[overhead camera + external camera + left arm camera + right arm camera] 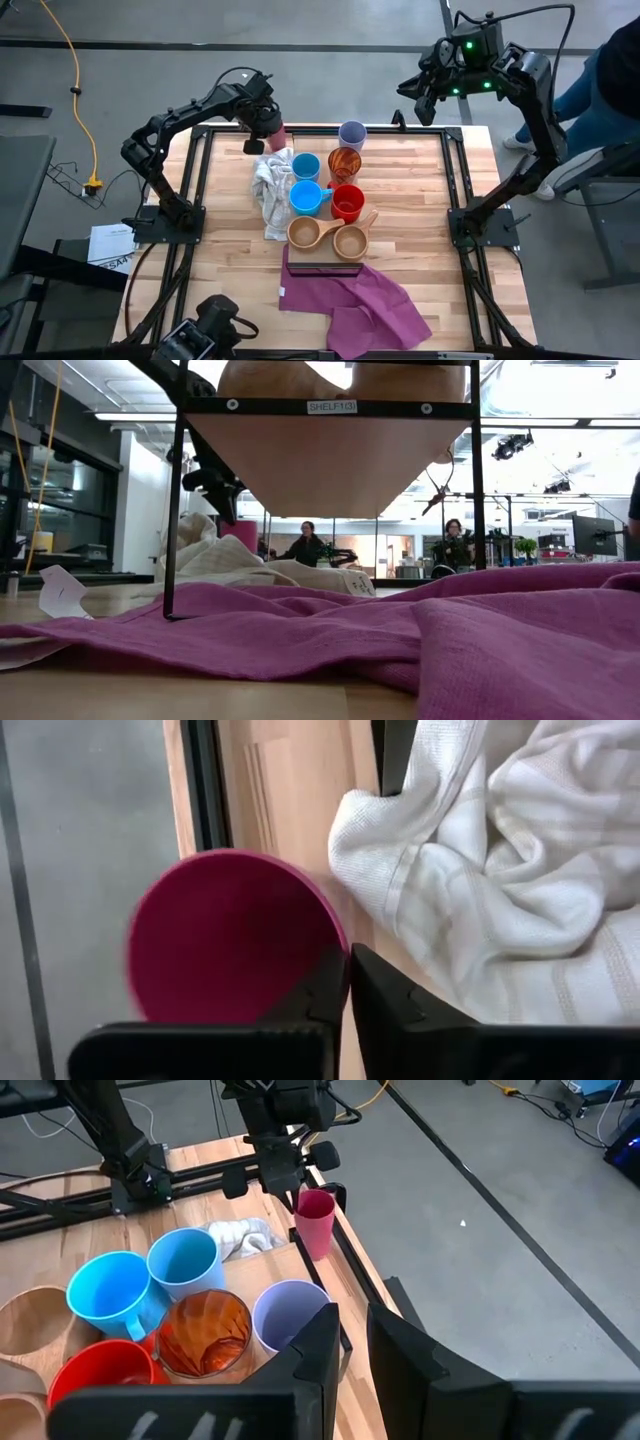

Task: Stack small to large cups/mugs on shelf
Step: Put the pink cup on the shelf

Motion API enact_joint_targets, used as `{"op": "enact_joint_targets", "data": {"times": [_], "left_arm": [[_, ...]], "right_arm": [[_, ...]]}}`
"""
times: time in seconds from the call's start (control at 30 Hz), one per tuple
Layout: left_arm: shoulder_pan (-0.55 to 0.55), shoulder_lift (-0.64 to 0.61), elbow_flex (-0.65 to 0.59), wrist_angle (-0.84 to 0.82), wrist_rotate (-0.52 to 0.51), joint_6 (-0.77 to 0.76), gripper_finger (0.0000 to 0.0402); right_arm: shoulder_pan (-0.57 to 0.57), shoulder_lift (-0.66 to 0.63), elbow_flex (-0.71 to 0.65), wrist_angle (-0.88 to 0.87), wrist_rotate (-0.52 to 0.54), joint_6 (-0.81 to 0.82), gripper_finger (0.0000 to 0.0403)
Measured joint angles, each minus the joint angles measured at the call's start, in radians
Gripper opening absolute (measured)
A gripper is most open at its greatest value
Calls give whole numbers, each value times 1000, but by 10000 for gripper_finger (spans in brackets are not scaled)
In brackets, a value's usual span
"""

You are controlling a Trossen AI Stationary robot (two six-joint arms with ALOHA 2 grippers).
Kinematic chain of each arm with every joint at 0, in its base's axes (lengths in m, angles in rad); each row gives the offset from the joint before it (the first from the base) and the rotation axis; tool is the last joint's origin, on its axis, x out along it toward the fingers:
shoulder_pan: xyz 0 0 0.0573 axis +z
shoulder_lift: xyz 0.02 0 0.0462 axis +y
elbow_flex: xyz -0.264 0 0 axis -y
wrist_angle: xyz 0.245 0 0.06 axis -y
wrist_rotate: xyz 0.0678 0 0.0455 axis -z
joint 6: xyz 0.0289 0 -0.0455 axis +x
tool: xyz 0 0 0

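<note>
A magenta tumbler point(278, 135) is held upright above the table's far edge, beside a crumpled white cloth point(272, 190). My left gripper point(348, 990) is shut on it from above. A lavender tumbler point(352, 134), an orange translucent tumbler point(344, 163), two blue mugs point(305, 168) point(305, 197), a red mug point(347, 203) and two wooden handled cups point(303, 232) point(350, 241) stand grouped mid-table. The shelf point(320, 460) shows from below in the low view, the wooden cups standing on it. My right gripper point(352, 1350) hangs open by a narrow gap, high over the far right corner. My left gripper pinches the magenta tumbler's wall at its rim point(343, 948), one finger point(312, 1005) inside the cup and the other point(395, 1005) outside. The fingers come from above, pointing steeply down. The tumbler stays upright, its base a little above the table by the dark frame rail.
A purple cloth point(360, 300) lies spread at the table's near edge, in front of the shelf's dark end point(325, 268). Dark frame rails point(455, 170) border the table. A person point(610, 70) is beyond the far right corner; two people point(305, 545) point(455, 540) sit in the room behind.
</note>
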State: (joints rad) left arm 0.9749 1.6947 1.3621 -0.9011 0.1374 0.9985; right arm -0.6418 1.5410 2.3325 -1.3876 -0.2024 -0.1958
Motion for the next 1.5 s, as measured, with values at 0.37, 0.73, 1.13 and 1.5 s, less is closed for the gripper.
{"op": "enact_joint_targets", "data": {"times": [0.37, 0.73, 1.13, 1.5], "left_arm": [[-9, -22, 44, -134, -41, -20, 2], [-36, -56, 483, -273, 98, -123, 0], [-204, -56, 695, -443, 59, -148, 0], [-333, -55, 695, -496, 23, -176, 0]], "right_arm": [[0, 0, 0, 2, 0, -11, 45], [0, 0, 0, 1, 0, -30, 45], [0, 0, 0, -30, -17, -48, 45], [0, -5, 0, -45, -37, -66, 46]]}}
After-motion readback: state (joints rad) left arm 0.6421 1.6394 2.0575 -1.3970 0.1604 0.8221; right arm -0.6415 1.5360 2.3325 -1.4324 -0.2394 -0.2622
